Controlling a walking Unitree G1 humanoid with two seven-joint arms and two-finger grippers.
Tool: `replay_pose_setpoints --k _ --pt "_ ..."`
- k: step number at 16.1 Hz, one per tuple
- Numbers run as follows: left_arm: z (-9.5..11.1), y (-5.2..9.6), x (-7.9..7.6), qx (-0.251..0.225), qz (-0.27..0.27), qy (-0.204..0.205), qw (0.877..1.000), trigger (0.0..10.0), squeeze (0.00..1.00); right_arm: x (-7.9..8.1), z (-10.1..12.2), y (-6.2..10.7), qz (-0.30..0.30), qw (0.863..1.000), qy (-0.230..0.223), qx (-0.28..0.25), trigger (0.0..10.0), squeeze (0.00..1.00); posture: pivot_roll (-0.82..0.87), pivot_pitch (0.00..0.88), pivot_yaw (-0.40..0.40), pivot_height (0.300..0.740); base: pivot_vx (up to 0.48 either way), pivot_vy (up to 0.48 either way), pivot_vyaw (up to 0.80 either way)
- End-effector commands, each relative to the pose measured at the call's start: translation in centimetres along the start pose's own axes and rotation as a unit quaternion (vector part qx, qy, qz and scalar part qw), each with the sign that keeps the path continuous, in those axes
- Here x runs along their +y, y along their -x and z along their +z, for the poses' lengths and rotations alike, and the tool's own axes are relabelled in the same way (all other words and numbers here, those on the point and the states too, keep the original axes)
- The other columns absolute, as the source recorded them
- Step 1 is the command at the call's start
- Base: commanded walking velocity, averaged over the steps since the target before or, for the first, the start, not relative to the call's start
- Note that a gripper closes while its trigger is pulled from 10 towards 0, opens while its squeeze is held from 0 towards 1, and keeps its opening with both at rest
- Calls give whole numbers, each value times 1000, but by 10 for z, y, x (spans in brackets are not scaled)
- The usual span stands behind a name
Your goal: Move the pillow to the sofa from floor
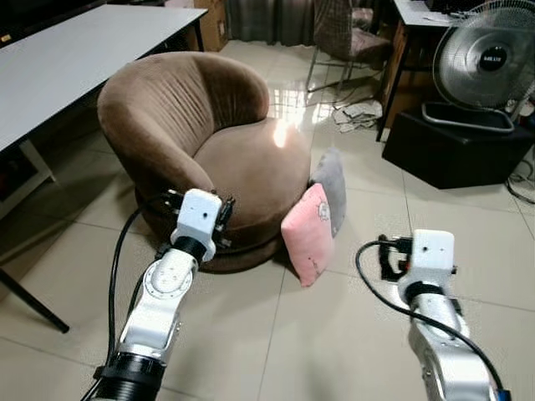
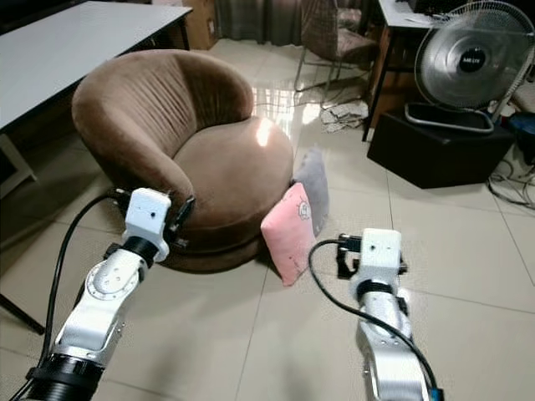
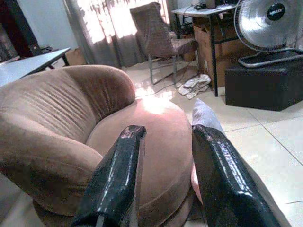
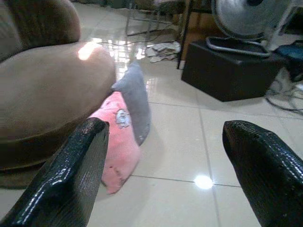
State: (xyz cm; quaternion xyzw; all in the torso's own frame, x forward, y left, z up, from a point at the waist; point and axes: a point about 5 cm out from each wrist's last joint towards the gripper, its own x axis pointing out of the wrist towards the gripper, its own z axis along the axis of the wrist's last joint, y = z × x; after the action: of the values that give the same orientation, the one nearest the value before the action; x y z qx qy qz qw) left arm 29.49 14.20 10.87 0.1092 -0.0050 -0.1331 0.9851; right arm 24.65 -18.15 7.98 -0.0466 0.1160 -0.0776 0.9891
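Note:
A pink and a grey pillow (image 1: 308,236) stand on edge on the tiled floor, leaning against the front right of the round brown sofa (image 1: 238,159). My left gripper (image 3: 163,137) is open, held low in front of the sofa's left front edge, with the seat and the grey pillow's tip (image 3: 202,113) beyond its fingers. My right gripper (image 4: 165,127) is wide open above the floor, to the right of the pillows (image 4: 118,139) and short of them. Nothing is between either pair of fingers.
A white table (image 1: 75,58) runs along the left, one leg (image 1: 33,305) near my left arm. A fan (image 1: 485,54) sits on a black box (image 1: 456,150) at the right. A chair (image 1: 347,33) and papers on the floor (image 1: 358,113) lie behind the sofa.

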Motion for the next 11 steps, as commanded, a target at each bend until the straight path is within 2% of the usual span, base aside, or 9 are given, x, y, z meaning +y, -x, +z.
replay_pose_setpoints --k 1,3,7,10,11 --pt "1 -1 3 -3 1 5 1000 10000 0 0 6 -1 1 1000 -4 -12 10000 0 -72 0 33 740 289 0 -800" --pt "-1 0 5 -2 5 13 1000 10000 0 -1 6 -2 1 1000 6 -13 10000 0 -72 0 33 740 292 0 0" --pt "-3 1 6 0 7 14 1000 10000 0 6 8 -3 21 996 81 -38 10000 0 -70 0 34 740 292 0 0" --pt "-3 1 7 -1 8 16 1000 10000 0 6 9 -3 25 995 87 -46 10000 0 -71 0 32 740 293 0 0" --pt "-3 0 7 -2 8 17 1000 10000 0 5 8 -3 26 997 61 -41 10000 0 -71 0 31 740 304 0 0"
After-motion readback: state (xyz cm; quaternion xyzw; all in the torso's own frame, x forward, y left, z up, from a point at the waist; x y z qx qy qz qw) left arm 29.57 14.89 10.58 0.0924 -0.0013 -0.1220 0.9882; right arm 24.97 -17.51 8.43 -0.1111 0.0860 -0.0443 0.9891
